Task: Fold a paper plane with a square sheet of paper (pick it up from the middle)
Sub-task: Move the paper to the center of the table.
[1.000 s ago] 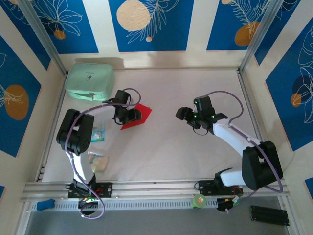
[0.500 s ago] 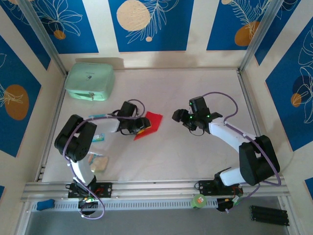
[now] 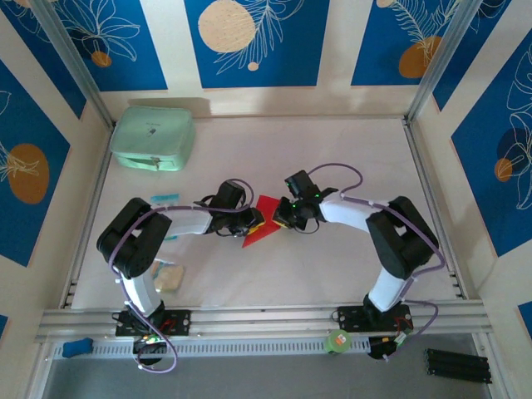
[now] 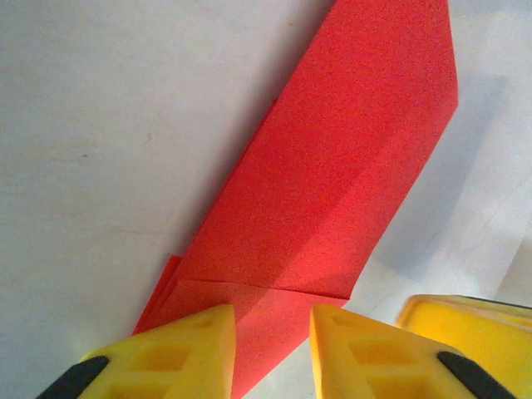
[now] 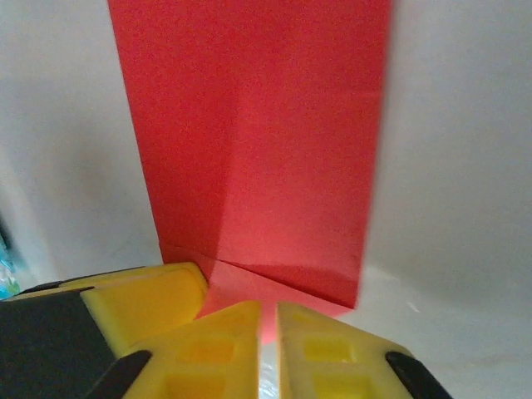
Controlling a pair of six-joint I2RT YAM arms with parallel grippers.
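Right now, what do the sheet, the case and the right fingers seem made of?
sheet: paper, matt; crisp creases, thin layered edges.
case: probably soft fabric or synthetic, matt; rounded, padded-looking corners.
right fingers: likely hard plastic, faint sheen; moulded recesses, black pads possibly rubber.

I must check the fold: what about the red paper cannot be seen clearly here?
- Top view: the folded red paper is small, partly covered by the left hand and right hand; creases unreadable.
- Left wrist view: the top edge cuts off its far end.
- Right wrist view: fingers hide part of its near edge.
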